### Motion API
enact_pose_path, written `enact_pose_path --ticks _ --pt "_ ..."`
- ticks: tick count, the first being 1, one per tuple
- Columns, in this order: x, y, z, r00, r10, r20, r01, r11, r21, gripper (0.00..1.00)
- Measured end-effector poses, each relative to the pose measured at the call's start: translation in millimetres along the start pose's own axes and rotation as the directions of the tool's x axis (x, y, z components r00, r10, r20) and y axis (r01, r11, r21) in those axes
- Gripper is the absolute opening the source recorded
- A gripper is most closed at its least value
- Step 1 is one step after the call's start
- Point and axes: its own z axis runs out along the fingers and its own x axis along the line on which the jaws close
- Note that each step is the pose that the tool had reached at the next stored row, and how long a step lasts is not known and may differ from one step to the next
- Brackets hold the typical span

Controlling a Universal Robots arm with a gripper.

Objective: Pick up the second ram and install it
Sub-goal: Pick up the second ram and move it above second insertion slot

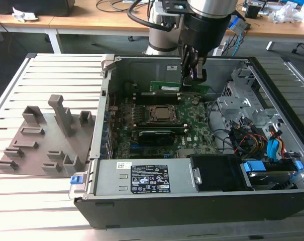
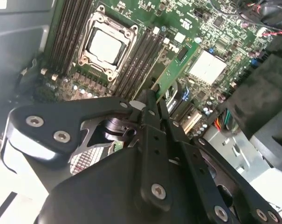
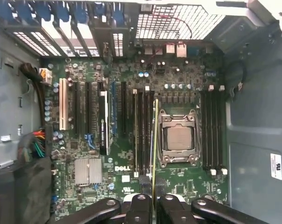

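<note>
Exterior view | end effector point(image 1: 191, 76) clamped on second ram point(image 1: 164, 87) | inside open computer case point(image 1: 192, 213), beside CPU socket point(image 1: 164, 114)

A: What rests on the white slatted metal table point(image 1: 46, 201)?
B: An open black metal computer case point(image 1: 202, 211); beside it, toward the exterior view's left, a flat grey plastic fixture point(image 1: 41, 145) with upright holders.
A: And inside the case?
B: A green motherboard point(image 1: 197, 130) lying flat; a square silver-framed CPU socket point(image 1: 161, 114) near its middle; a broad black oblong card point(image 1: 153, 135) just beside the socket; a bundle of coloured wires point(image 1: 252, 140) toward the exterior view's right; a grey metal box with a printed label point(image 1: 141, 176) along the near wall.
</note>
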Motion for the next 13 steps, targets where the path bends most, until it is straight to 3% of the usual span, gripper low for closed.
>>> enact_pose_path --ticks 5,13 --pt "-2.5 -6.0 12.7 1.0000 0.000 -0.0001 0.000 1.0000 -0.0006 0.14" --pt "-2.4 -6.1 13.3 1.0000 0.000 0.0000 0.000 1.0000 -0.0006 0.14"
